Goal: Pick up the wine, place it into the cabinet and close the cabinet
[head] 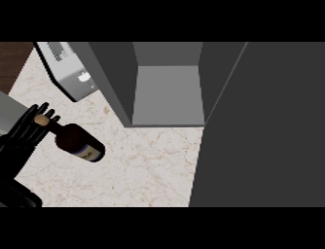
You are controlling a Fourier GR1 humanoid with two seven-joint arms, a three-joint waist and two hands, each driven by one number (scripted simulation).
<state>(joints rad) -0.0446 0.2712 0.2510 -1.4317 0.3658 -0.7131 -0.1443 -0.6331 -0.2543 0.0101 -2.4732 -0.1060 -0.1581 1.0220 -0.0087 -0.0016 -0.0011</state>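
Head view shows the left hand open by the neck of the wine over the desk, beside the open cabinet.

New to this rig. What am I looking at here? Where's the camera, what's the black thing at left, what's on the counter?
The single picture comes from the robot's head, looking steeply down at a kitchen counter with a pale marbled top.

The black shape at lower left is the robot's left hand, coming up from the bottom edge on its forearm. Its fingers lie by the neck of a dark wine bottle, which stands upright on the counter, cork end toward the hand, label end to the lower right in the picture. The hand is open, not yet round the neck. The right hand is not in view.

The grey box at top centre is the cabinet, open and with nothing visible inside. The big dark panel at right looks like its open door. A grey appliance sits at upper left.
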